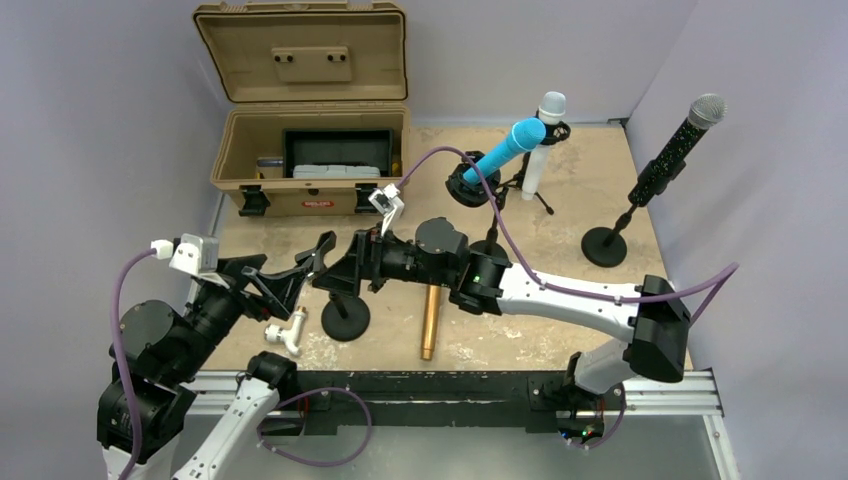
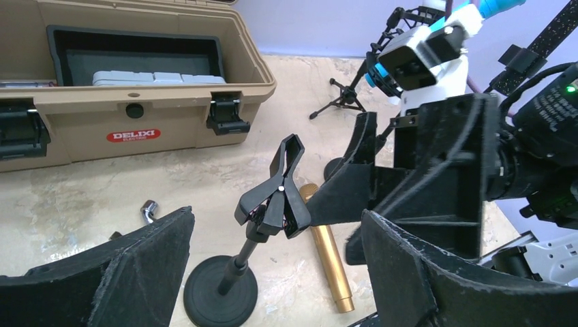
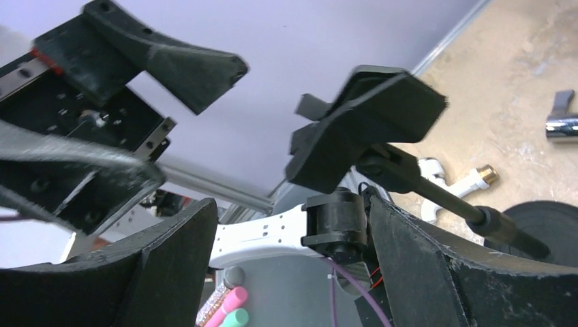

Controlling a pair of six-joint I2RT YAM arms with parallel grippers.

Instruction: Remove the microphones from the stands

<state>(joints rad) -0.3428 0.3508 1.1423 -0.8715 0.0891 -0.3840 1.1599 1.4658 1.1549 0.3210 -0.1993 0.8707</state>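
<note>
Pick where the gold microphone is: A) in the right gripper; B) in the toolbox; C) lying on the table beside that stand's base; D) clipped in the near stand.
C: the gold microphone lies flat on the table beside the base of the stand, whose clip is empty.

Beige speckled surface (image 1: 585, 185). Far left corner: open tan toolbox (image 1: 300, 195). Near edge: gold microphone (image 1: 431, 320) lying flat, black clip stand (image 1: 345, 318), white pipe fitting (image 1: 286, 332).
</note>
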